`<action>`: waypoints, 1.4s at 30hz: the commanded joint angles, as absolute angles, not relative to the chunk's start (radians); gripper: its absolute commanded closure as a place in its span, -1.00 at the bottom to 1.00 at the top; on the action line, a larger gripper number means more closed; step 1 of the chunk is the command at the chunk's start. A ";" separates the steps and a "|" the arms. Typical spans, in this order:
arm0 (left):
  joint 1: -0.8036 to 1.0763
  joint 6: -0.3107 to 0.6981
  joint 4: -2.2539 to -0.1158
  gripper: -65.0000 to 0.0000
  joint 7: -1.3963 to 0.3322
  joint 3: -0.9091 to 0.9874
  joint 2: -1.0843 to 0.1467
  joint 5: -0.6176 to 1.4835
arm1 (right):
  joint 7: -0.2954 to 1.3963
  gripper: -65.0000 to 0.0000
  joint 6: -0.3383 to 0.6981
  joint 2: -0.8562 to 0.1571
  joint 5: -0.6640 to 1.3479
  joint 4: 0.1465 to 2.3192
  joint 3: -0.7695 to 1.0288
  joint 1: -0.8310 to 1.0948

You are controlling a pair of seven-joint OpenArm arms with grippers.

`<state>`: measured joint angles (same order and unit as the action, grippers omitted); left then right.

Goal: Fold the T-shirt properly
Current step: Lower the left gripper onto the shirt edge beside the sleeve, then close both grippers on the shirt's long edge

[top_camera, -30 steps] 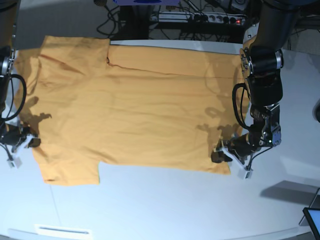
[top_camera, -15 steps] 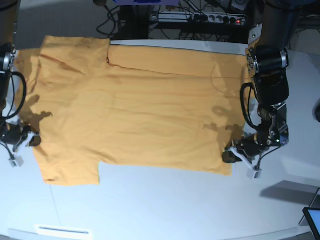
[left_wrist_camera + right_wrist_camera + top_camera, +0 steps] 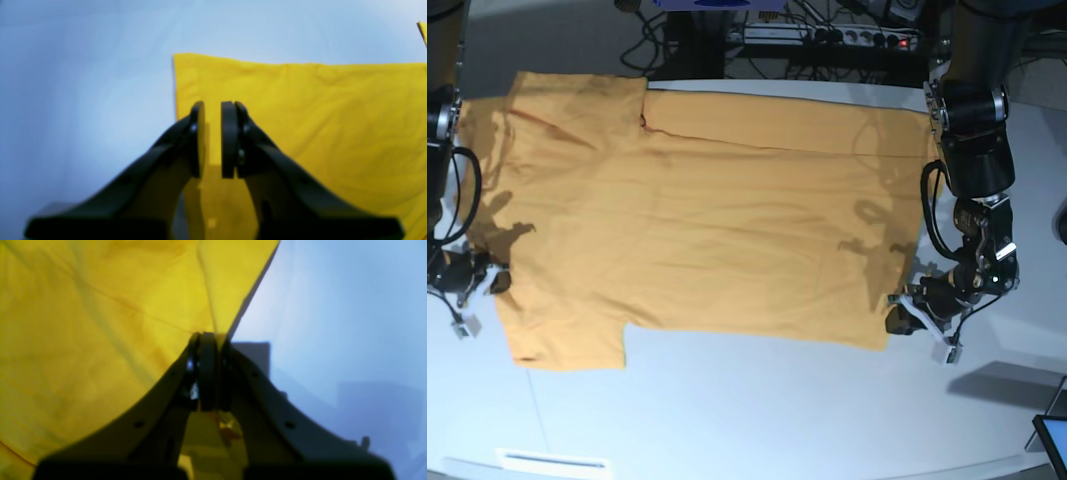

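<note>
The left pincer (image 3: 897, 318), narrowly parted, had slid off the T-shirt (image 3: 697, 220) hem corner; the right pincer (image 3: 495, 280) stayed clamped on cloth.

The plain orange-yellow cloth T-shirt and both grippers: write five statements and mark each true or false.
1. The plain orange-yellow cloth T-shirt lies spread flat on the white table. True.
2. The right gripper is shut on the shirt's edge. True.
3. The left gripper is clamped tight on cloth. False: a narrow gap shows between its pads, at the shirt's corner.
4. The shirt is already folded in half. False: it is laid out, sleeves showing.
5. The left gripper sits over the shirt's centre. False: it is at a corner.
</note>
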<state>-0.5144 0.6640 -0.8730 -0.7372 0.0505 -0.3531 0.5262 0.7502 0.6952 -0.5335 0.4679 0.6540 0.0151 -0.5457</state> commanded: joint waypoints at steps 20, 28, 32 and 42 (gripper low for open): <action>-0.550 0.670 -0.929 0.60 -0.716 0.053 -0.392 0.538 | 0.705 1.00 0.698 -0.558 0.483 0.668 0.018 -0.601; -0.513 0.668 -0.929 -0.49 -0.717 0.065 -0.423 0.544 | 0.708 1.00 0.698 -0.558 0.483 0.668 0.016 -0.596; -0.489 0.670 -0.929 -0.78 -0.716 0.065 -0.426 0.544 | 0.710 1.00 0.698 -0.558 0.483 0.668 0.015 -0.595; -0.496 0.674 -0.892 -0.74 -0.716 0.065 -0.418 0.604 | 0.710 1.00 0.698 -0.553 0.483 0.668 0.018 -0.578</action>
